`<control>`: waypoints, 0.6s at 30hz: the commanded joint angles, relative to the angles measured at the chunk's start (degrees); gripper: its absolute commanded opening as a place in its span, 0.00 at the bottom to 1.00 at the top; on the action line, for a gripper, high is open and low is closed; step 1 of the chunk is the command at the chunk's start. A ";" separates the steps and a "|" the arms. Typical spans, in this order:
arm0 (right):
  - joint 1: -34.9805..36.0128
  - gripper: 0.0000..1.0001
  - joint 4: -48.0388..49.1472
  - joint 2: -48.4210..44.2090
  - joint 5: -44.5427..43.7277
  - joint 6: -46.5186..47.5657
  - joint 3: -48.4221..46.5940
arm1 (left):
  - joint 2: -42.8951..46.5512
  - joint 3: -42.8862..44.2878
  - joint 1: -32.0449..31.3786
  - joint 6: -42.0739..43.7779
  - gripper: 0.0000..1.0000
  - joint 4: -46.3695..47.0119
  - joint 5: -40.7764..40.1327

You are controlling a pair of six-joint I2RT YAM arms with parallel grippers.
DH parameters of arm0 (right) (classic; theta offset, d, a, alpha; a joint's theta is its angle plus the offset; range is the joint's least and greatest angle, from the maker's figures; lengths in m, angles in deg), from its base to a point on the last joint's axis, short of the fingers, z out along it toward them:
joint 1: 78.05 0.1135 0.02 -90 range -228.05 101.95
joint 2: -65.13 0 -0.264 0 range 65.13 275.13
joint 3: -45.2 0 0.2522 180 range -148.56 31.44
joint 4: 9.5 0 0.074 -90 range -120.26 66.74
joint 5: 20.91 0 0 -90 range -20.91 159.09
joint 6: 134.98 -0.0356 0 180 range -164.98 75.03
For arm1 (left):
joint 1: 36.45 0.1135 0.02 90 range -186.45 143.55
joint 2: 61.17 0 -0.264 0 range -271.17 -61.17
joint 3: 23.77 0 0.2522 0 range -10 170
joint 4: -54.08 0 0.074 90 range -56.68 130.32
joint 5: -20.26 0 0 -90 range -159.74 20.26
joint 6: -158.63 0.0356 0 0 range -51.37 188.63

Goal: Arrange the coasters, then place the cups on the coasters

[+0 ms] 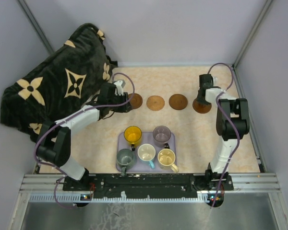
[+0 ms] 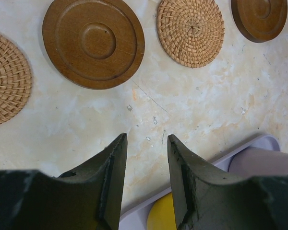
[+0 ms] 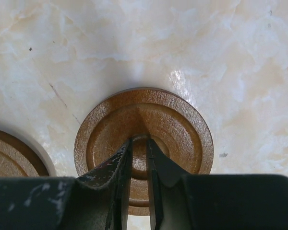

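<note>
Left claw (image 2: 146, 141): mine is partly open, the two fingers apart with nothing between them, hanging over bare worktop (image 2: 206, 105) just beyond the far edge of the lavender tray (image 1: 145, 138).
Right claw (image 3: 139, 143): narrow, with only a slit between my fingers. The tips sit over the sunken centre of the rightmost coaster (image 3: 177, 124). I cannot tell whether they press on it.
Coasters: five lie flat in a row across the far half of the worktop. From my left they run first woven coaster (image 2: 5, 79), dark wooden coaster (image 2: 93, 42), second woven coaster (image 2: 190, 31), next brown coaster (image 2: 259, 18), then the rightmost one under my right claw.
Cups: all five stand on the tray, none on a coaster. The yellow mug (image 1: 133, 135) and purple-grey mug (image 1: 162, 135) are in the far row. The grey-green mug (image 1: 125, 157), white mug (image 1: 146, 153) and cream mug (image 1: 166, 157) are in the near row.
Blanket (image 1: 57, 86): black with cream flowers, heaped at the far left.
</note>
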 commanded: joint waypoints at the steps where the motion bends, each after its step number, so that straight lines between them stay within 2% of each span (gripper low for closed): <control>1: -0.26 0.19 0.36 2.74 0.50 0.39 -2.68 | -1.28 0.69 -0.21 0.72 0.46 0.63 -0.63; 18: -0.22 0.21 -0.58 6.44 0.32 0.13 -6.90 | -2.58 1.29 -0.24 1.38 0.46 0.43 -1.79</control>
